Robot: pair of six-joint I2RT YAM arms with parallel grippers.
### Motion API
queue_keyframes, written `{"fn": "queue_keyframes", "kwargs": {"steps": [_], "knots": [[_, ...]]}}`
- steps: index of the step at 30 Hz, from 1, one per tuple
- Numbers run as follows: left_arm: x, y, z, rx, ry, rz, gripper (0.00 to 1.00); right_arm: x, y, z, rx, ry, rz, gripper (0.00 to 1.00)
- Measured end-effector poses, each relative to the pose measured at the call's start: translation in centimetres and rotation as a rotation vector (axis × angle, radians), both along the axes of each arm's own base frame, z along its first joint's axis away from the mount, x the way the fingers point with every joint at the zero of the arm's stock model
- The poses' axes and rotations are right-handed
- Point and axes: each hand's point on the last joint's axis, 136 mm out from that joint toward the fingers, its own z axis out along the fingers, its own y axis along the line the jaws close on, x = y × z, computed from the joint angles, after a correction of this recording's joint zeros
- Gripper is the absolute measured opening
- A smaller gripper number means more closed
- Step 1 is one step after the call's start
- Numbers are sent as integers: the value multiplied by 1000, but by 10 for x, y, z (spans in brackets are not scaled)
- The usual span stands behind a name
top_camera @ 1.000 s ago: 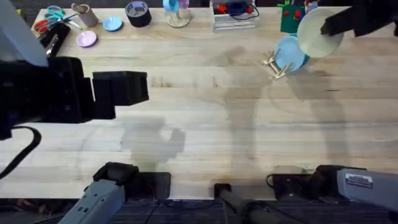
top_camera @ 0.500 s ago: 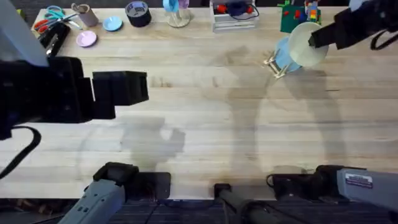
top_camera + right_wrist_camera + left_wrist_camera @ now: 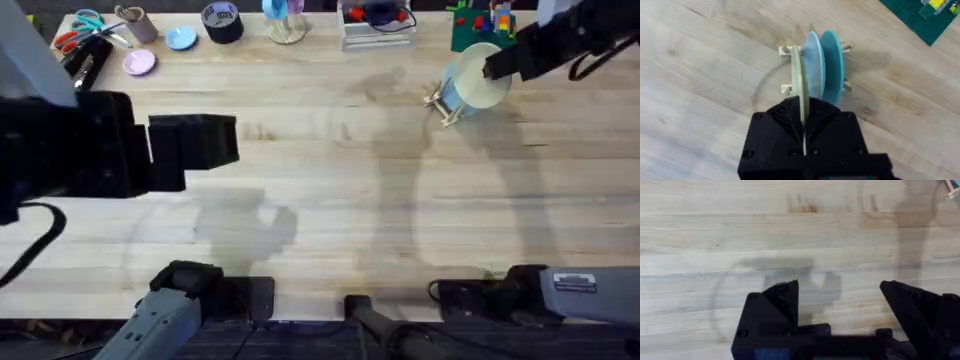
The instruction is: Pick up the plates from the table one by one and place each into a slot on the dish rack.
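My right gripper [image 3: 494, 67] is shut on the rim of a pale yellow plate [image 3: 476, 76], held upright on edge right over the dish rack [image 3: 440, 104] at the table's far right. In the right wrist view the yellow plate [image 3: 800, 87] hangs edge-on from the gripper [image 3: 803, 114], its lower edge between the rack's wooden pegs [image 3: 785, 50]. A light blue plate [image 3: 815, 65] and a deeper blue one [image 3: 833, 59] stand in slots just beyond it. My left gripper [image 3: 840, 302] hangs open over bare table [image 3: 740, 235] at the left [image 3: 195, 140], holding nothing.
Along the table's far edge lie scissors [image 3: 76, 28], a pink disc [image 3: 139, 63], a small blue disc [image 3: 181, 38], a black tape roll [image 3: 222, 20], a clear box [image 3: 375, 26] and a green board [image 3: 478, 28] just behind the rack.
My right gripper has carried the yellow plate left and down from beside the rack to directly over it, beside the blue plate. The left arm has stayed still.
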Motion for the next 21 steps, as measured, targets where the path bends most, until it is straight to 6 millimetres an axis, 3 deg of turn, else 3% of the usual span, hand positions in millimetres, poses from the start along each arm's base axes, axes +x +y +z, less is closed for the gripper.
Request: {"fn": "queue_keyframes", "kwargs": {"steps": [21], "knots": [[0, 0, 0, 0, 0, 0, 993, 21, 9, -25, 2, 16, 27, 30]]}}
